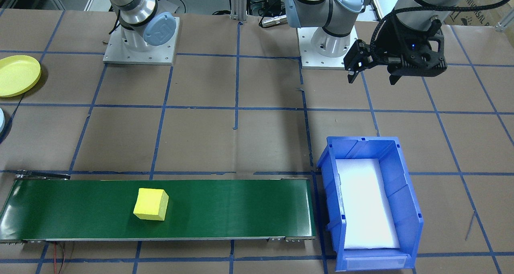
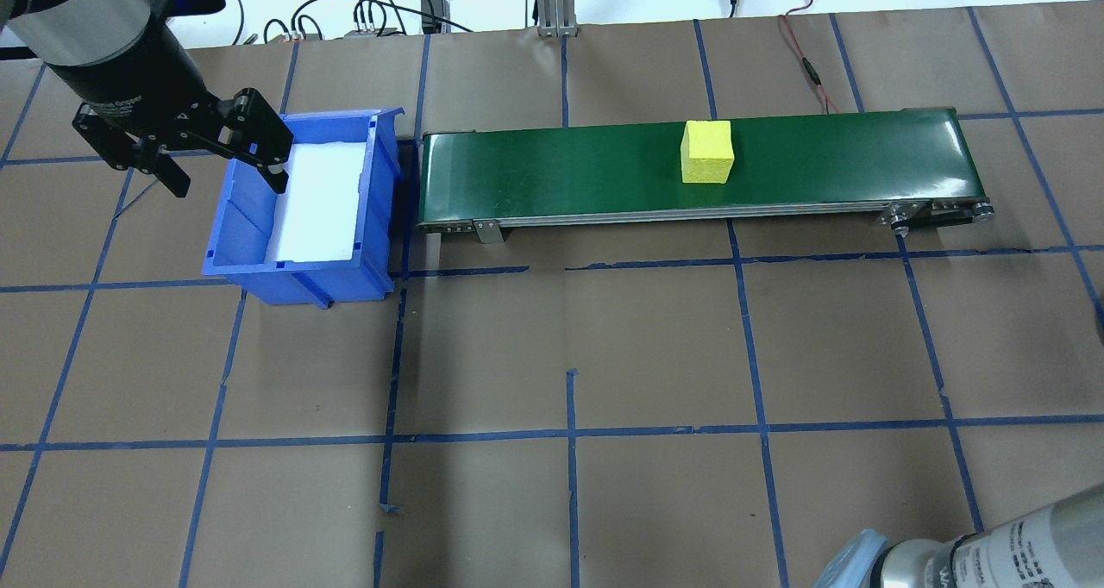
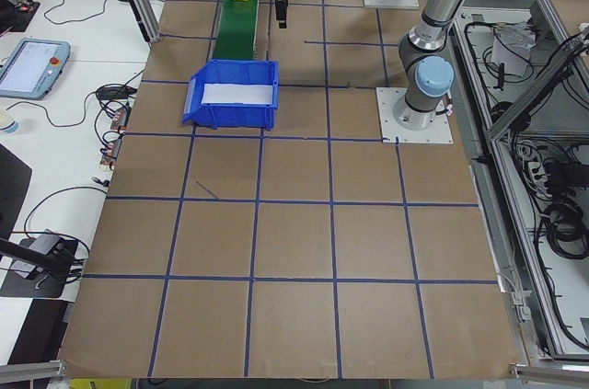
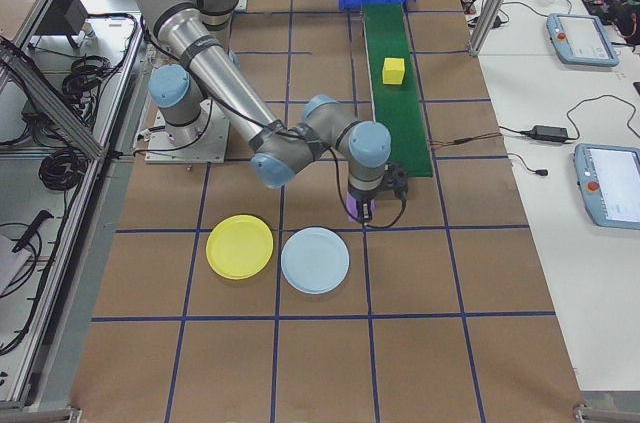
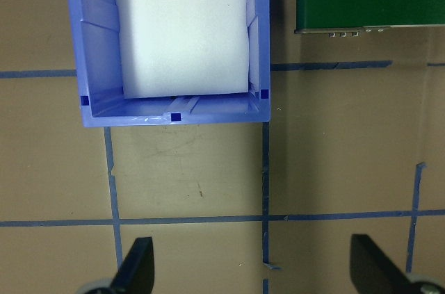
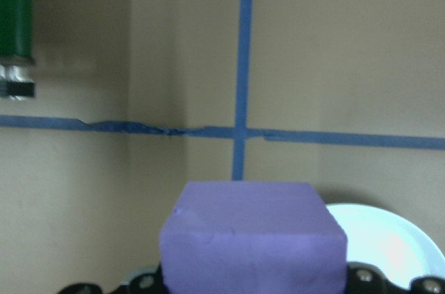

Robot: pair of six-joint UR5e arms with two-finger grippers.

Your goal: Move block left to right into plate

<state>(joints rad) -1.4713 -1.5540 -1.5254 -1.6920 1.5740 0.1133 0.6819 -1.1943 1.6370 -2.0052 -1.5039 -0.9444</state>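
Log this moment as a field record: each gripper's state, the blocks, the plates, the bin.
left gripper: open, empty, above the table beside the blue bin
right gripper: shut on purple block, above the table near the plates
yellow block: on green conveyor belt, untouched
light blue plate: on table, empty
yellow plate: beside it, empty
blue bin: at belt's end, white liner inside

Purple block (image 6: 252, 242) held in right gripper (image 6: 254, 281), over brown table (image 6: 361, 51).
Block fills lower centre; gripper body just visible under it, w/ screws. Pale blue plate (image 6: 389, 242) behind block at lower right, partly hidden. Blue tape lines (image 6: 240, 71) cross above block. Green conveyor (image 6: 15, 9) end w/ metal bracket at upper left.
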